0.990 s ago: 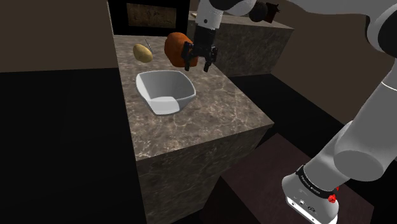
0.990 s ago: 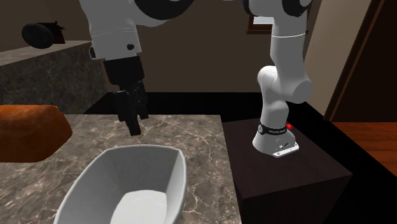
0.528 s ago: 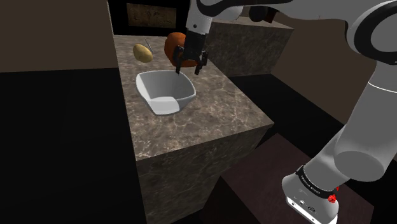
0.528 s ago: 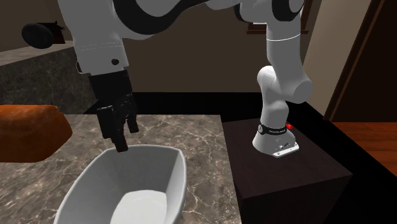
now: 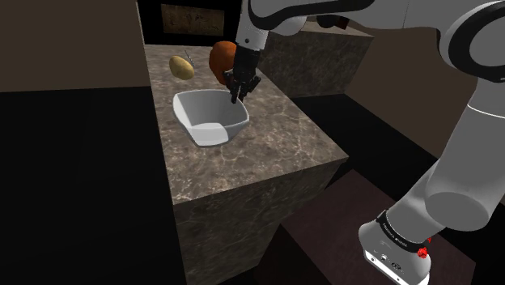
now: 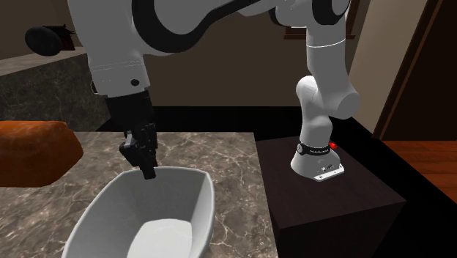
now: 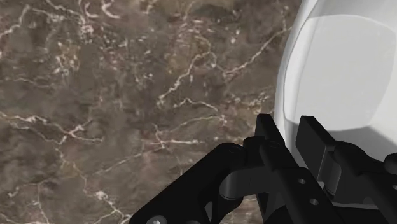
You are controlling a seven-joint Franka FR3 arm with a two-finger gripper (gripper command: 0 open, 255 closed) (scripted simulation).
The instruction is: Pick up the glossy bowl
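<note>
Pincer clenched on bowl wall, one finger inside, one outside; grip sits at an end rim, bowl's length running away from the pincer across the counter; mass lies off to one side; expect tilt on lift.

White glossy bowl, squarish w/ rounded corners, sits upright & empty on brown marble counter, approx. mid-counter; one side wall clasped at rim betw. fingers of black gripper.
</note>
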